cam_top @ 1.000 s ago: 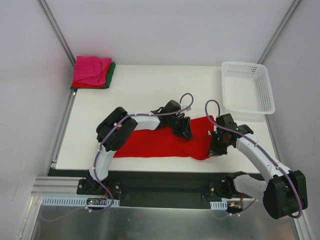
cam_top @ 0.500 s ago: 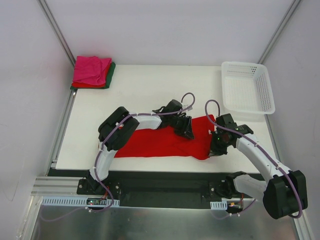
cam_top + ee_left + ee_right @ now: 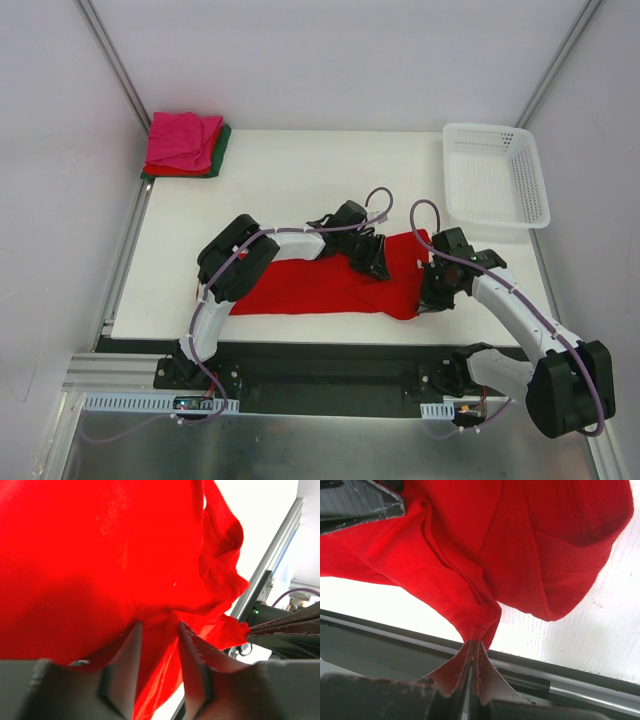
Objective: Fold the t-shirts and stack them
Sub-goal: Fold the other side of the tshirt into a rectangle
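Red cloth fills most of what both wrist cameras see. It is the big bright red cloth t-shirt, lying in a long strip on the flat white table, close to the near edge.

The right gripper has its two fingers pressed tight together on a little corner of the shirt. That corner is over the table, just short of the dark rail in front.

The left gripper sits on the middle-right part of the shirt. Its fingers stand a bit apart with a bump of red cloth between them. I do not see them squeezing it yet.

Far away, in the back left corner, is the pile of folded t-shirts, with pink on top, then red and dark green. The white plastic lattice basket waits in the back right corner.

What could go wrong? The right fingers hold only a tiny bit of cloth, so a hard pull could make it slip out. The shirt is so near the edge that it could slide off the table. If the left fingers close on too many layers, or just one, the fold may come out crooked. The two grippers are close to each other and could bump.
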You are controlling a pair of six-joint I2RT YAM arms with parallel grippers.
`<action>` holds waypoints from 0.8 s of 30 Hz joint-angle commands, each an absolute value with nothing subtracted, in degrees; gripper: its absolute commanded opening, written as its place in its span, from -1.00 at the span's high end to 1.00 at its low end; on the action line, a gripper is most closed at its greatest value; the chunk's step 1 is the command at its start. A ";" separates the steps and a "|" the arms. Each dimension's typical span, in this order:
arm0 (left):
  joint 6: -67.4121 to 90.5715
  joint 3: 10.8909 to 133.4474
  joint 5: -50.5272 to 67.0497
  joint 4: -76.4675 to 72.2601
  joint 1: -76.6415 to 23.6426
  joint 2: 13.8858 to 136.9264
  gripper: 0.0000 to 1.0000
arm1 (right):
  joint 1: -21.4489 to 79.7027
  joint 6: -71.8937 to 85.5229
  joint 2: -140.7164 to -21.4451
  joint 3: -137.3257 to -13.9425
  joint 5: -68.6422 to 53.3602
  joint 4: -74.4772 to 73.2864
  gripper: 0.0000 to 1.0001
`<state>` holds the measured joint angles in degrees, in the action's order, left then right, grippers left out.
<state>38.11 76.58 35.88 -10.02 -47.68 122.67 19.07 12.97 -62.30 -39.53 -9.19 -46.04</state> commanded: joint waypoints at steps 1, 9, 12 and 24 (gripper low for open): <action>37.71 77.08 36.30 -10.20 -48.16 119.62 0.23 | 19.34 13.89 -61.26 -39.55 -8.79 -45.97 0.98; 37.97 77.78 36.56 -10.20 -48.25 120.06 0.33 | 19.51 13.89 -60.65 -39.37 -8.70 -46.23 0.97; 37.97 78.05 36.74 -10.20 -48.43 120.41 0.39 | 19.42 13.97 -60.38 -39.11 -8.61 -46.23 0.98; 38.32 78.49 36.91 -10.20 -48.87 120.59 1.00 | 19.42 13.89 -60.29 -38.94 -8.44 -46.23 0.98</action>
<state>38.37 76.69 35.94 -10.02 -48.40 122.58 19.07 13.08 -61.43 -39.44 -9.19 -46.04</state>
